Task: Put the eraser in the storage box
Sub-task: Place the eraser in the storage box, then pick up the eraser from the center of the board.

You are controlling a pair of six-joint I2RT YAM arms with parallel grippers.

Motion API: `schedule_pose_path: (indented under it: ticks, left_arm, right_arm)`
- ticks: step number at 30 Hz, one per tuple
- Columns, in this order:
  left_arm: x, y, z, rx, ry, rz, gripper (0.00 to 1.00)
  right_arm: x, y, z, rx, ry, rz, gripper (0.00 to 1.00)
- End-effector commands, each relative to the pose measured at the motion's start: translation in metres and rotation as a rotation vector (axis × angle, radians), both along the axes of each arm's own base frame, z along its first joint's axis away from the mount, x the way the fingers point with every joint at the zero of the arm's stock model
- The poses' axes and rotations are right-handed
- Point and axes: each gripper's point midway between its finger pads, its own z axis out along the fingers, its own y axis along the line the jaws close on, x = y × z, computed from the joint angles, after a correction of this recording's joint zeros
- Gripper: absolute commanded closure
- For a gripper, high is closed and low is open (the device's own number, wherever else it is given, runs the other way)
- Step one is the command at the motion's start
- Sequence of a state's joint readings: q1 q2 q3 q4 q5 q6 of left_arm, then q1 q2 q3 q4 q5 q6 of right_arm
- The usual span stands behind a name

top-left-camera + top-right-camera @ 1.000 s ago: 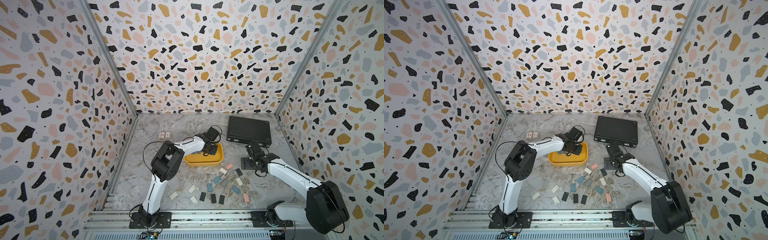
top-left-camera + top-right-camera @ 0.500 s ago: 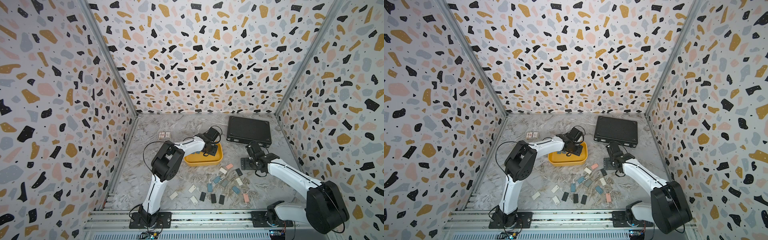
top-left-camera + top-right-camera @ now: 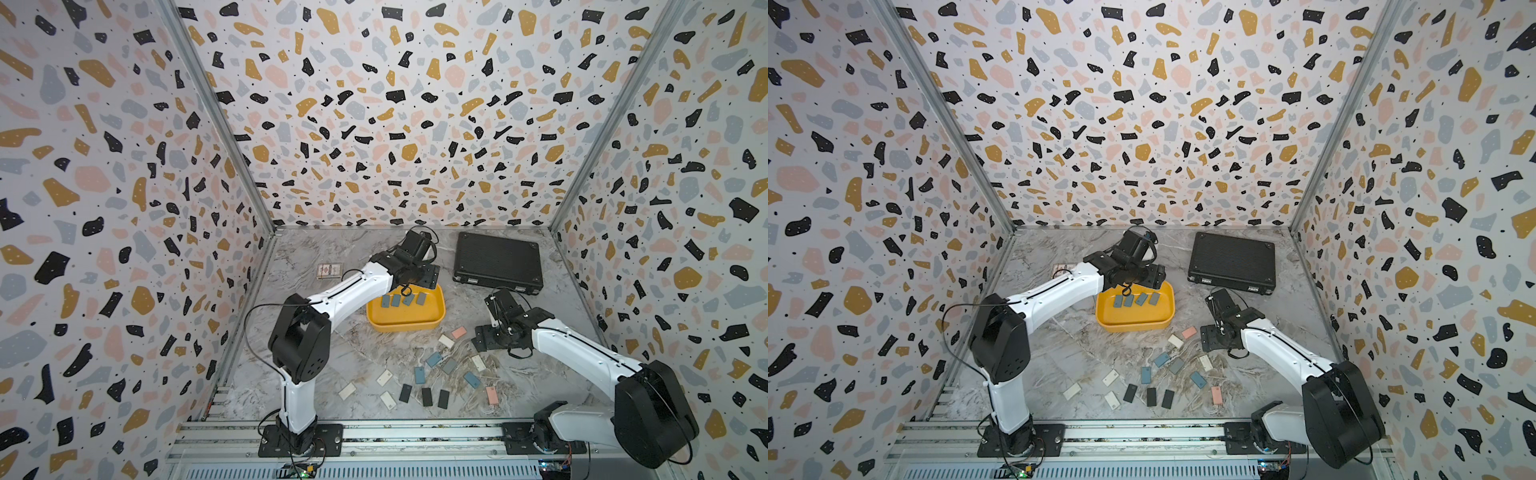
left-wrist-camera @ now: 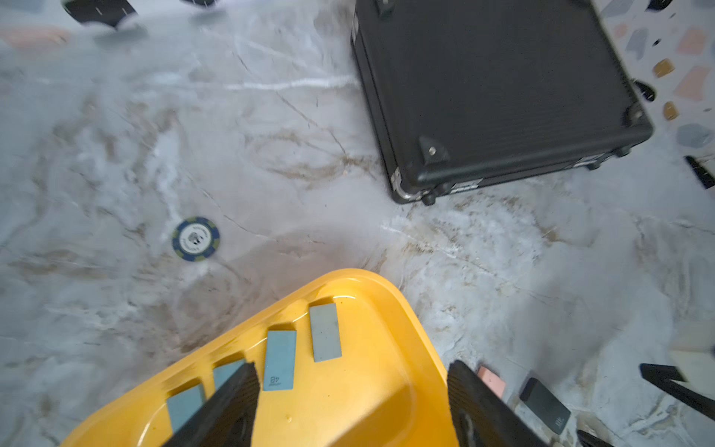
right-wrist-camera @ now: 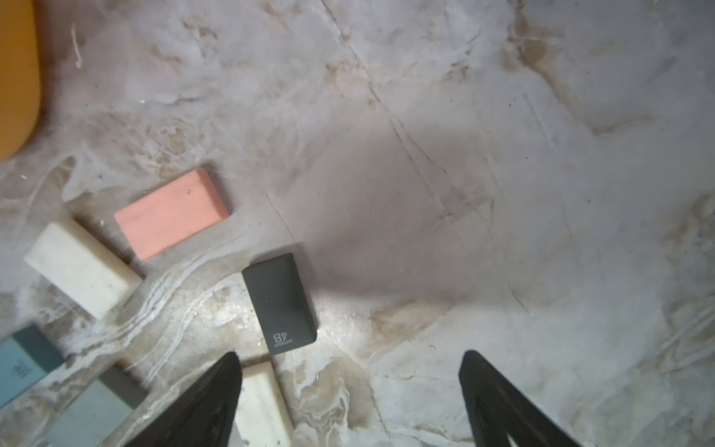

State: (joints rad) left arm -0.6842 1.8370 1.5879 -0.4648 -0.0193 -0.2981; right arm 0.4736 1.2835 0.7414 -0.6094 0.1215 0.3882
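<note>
My left gripper (image 4: 350, 371) hangs over the far end of the storage box (image 3: 405, 325), which sits just below the middle of both top views. Its jaws are wide apart and hold nothing. Four grey-blue erasers (image 3: 408, 299) lie flat in a row inside the box. My right gripper (image 5: 350, 356) is low over the table (image 3: 332, 357), to the right of the box in the top views. Its jaws are wide apart too, and empty. Just ahead of it lies a black eraser (image 5: 280, 302), with a pink eraser (image 5: 172, 213) and a white eraser (image 5: 81, 269) near it. More loose erasers (image 3: 419, 374) are scattered in the lower middle of a top view. I think they are small, light, a bit squishy and rubbery, so they should not slip. They lie flat, so I would come straight down and pinch the black one across its two long sides, near its middle.
</note>
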Motion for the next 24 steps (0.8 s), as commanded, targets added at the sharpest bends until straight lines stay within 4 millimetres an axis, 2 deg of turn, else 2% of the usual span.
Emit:
schedule_pose_path:
  ticks: [1, 4, 9, 15, 19, 24]
  left_arm:
    - [-0.002, 0.027, 0.035, -0.017, -0.087, 0.049, 0.17]
    - [-0.005, 0.056, 0.052, -0.034, -0.131, 0.107, 0.12]
    - [-0.007, 0.100, 0.053, -0.038, -0.142, 0.192, 0.08]
    - [-0.015, 0.128, 0.044, -0.040, -0.130, 0.247, 0.05]
    - [-0.020, 0.146, 0.029, -0.023, -0.102, 0.289, 0.04]
    - [-0.026, 0.162, 0.018, -0.017, -0.084, 0.322, 0.03]
  right_arm:
    - [-0.004, 0.004, 0.011, 0.012, 0.001, 0.017, 0.10]
    - [-0.005, 0.009, 0.010, 0.015, 0.010, 0.032, 0.11]
    - [-0.004, 0.018, 0.004, 0.012, 0.032, 0.061, 0.11]
    - [-0.003, 0.021, -0.006, 0.000, 0.053, 0.062, 0.12]
    - [0.001, 0.022, -0.009, 0.004, 0.050, 0.052, 0.12]
    - [0.003, 0.026, -0.017, 0.003, 0.070, 0.051, 0.13]
